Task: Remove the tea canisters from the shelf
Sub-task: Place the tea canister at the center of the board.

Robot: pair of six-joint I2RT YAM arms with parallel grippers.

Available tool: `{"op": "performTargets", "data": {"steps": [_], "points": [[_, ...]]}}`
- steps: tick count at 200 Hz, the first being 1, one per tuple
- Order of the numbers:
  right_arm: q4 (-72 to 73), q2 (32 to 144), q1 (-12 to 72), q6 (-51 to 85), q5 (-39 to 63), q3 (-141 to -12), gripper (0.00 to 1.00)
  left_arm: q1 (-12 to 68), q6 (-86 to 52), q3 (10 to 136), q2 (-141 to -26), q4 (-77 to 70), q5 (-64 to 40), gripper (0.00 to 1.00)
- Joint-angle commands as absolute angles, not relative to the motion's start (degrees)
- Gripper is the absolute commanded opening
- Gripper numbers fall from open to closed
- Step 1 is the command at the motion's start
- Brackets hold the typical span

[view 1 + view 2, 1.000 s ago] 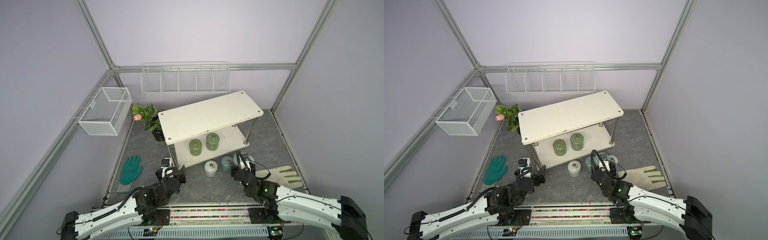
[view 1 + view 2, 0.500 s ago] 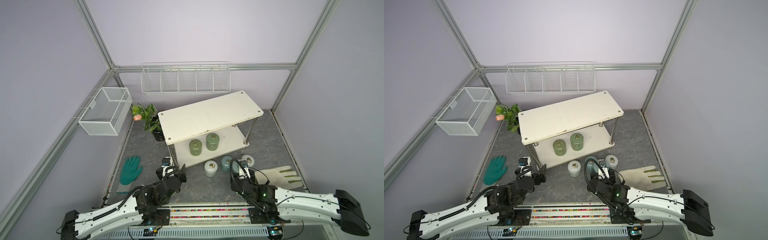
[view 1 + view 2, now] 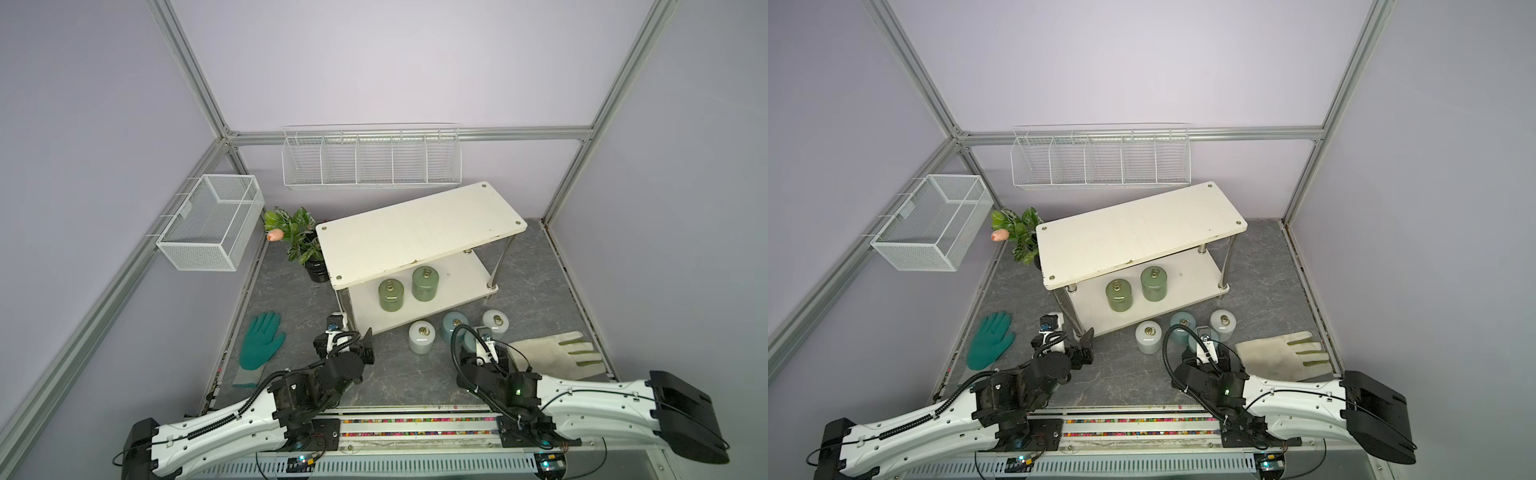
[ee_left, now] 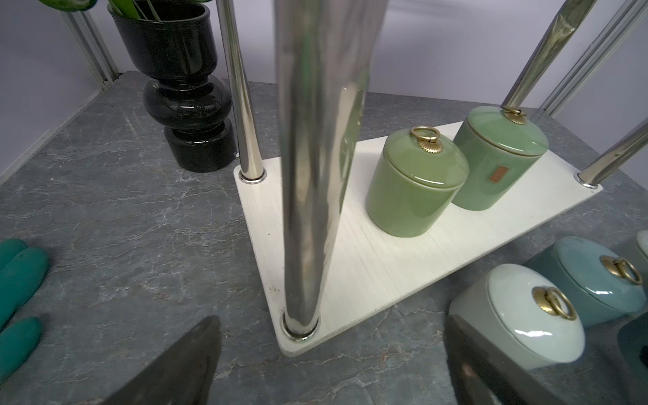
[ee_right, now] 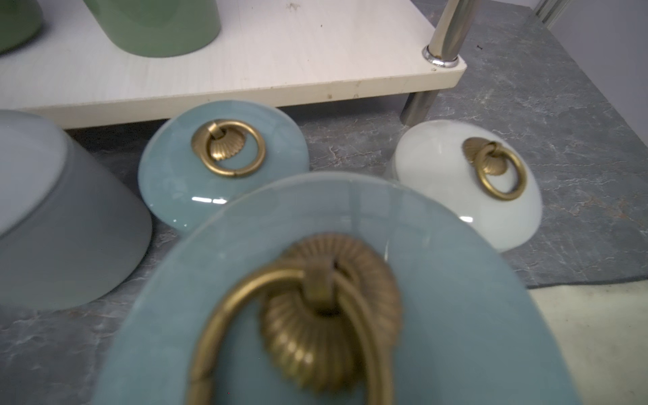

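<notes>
Two olive green tea canisters [image 3: 390,295] [image 3: 425,284] stand on the lower tier of the cream shelf [image 3: 419,232]. On the floor in front stand a white canister [image 3: 422,336], a pale blue one [image 3: 455,326] and another white one [image 3: 496,324]. My right gripper [image 3: 482,351] is shut on a second pale blue canister [image 5: 438,298] just in front of them. That canister's lid fills the right wrist view and hides the fingers. My left gripper [image 4: 329,368] is open and has nothing in it. It faces the shelf's front left leg [image 4: 315,175], left of the green canisters [image 4: 413,186].
A black pot with a plant [image 3: 309,249] stands left of the shelf. A green glove [image 3: 262,340] lies at the front left, and a cream glove [image 3: 557,353] lies right of my right gripper. Wire baskets hang on the left wall [image 3: 208,224] and the back wall [image 3: 370,160].
My right gripper has moved down toward the floor with the pale blue canister, uncovering more of the right-hand white canister. The left arm has not moved.
</notes>
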State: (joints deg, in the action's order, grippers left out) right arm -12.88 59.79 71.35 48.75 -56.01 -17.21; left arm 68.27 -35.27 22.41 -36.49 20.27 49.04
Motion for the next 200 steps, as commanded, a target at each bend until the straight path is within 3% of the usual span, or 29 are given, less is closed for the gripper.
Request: {"op": "performTargets", "data": {"steps": [1, 91, 109, 159, 192, 200], "points": [[-5.9, 62.2, 71.6, 50.6, -57.7, -17.3, 0.61, 68.3, -35.0, 24.4, -36.8, 19.7, 49.0, 1.00], [-1.8, 66.6, 69.2, 54.7, -55.0, -14.9, 0.65, 68.4, -35.3, 24.8, -37.2, 20.2, 49.2, 1.00], [-3.4, 66.3, 69.0, 55.7, -54.9, -14.7, 0.69, 68.4, -35.2, 25.0, -37.3, 20.3, 49.4, 1.00], [-7.1, 66.6, 69.0, 56.8, -54.7, -15.3, 0.93, 68.4, -35.0, 25.2, -37.4, 20.5, 49.7, 1.00], [-8.5, 66.5, 69.1, 56.7, -54.8, -15.7, 1.00, 68.4, -34.9, 25.1, -37.2, 21.1, 50.0, 1.00], [-8.8, 66.4, 69.0, 56.9, -54.9, -15.8, 0.97, 68.4, -34.9, 25.2, -37.0, 21.1, 50.0, 1.00]]}}
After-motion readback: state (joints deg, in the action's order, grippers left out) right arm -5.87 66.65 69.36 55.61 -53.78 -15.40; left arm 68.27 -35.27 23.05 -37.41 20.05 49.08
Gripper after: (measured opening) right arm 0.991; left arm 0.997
